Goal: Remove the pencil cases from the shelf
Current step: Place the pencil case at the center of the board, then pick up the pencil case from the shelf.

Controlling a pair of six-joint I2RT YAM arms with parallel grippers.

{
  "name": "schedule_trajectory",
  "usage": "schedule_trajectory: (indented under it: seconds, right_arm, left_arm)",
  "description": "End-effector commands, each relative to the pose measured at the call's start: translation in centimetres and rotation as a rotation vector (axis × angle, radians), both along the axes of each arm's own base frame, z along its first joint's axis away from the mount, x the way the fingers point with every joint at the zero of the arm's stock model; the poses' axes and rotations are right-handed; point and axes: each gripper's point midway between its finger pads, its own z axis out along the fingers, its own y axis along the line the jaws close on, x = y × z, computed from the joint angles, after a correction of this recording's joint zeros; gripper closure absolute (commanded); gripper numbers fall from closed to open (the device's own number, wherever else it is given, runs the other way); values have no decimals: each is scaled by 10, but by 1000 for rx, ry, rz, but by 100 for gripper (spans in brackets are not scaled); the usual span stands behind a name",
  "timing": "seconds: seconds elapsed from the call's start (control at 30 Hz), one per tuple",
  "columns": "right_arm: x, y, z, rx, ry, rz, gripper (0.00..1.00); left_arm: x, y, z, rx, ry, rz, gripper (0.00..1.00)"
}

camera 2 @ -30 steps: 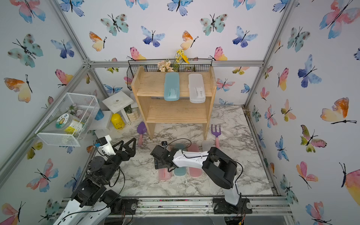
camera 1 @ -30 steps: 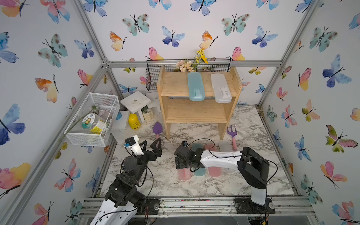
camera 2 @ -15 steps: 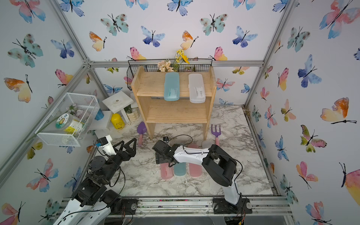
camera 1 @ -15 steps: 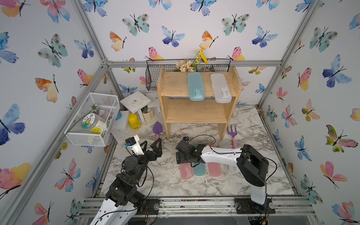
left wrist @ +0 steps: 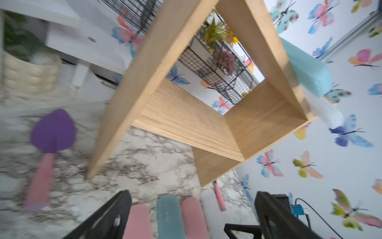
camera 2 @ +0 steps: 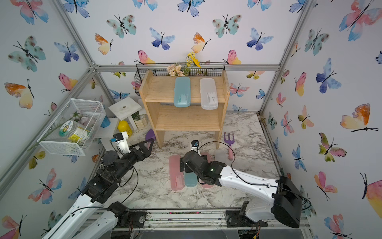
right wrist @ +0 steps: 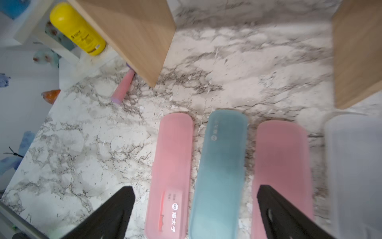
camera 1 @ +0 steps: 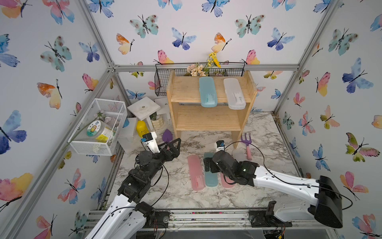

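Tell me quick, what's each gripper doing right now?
Left gripper: open, holding nothing.
Right gripper: open, holding nothing, above a teal pencil case.

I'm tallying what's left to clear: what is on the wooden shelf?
The shelf holds, on its top tier, a teal pencil case and a frosted white pencil case. The lower tier shows only bare wood; in both top views its rear is covered by the top board.

Staged robot test booth, aluminium frame (camera 1: 268,67), butterfly wallpaper (camera 1: 196,22), marble-print tabletop (camera 1: 182,196)

Shelf-top teal case (camera 1: 207,92) and frosted case (camera 1: 234,93) overhanging wooden shelf (camera 1: 184,91); four tabletop cases (camera 1: 196,172) flat, parallel.
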Motion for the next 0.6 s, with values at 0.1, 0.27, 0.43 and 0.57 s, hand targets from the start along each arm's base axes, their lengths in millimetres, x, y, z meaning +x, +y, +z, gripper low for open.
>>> schedule_trajectory:
  seconds: [0.1, 0.27, 0.43, 0.57]
  right_arm:
    - [28, -81, 24, -94, -49, -207, 1]
    - [40, -108, 36, -56, -41, -238, 1]
    - [42, -113, 40, -43, -27, -230, 1]
    - [42, -113, 38, -43, -15, -218, 1]
  left_arm:
    - [-11, -70, 108, -321, -143, -292, 1]
    - [11, -96, 147, -397, -149, -316, 1]
    - [35, -99, 163, -466, -155, -254, 1]
    - [52, -109, 169, -454, -143, -232, 0]
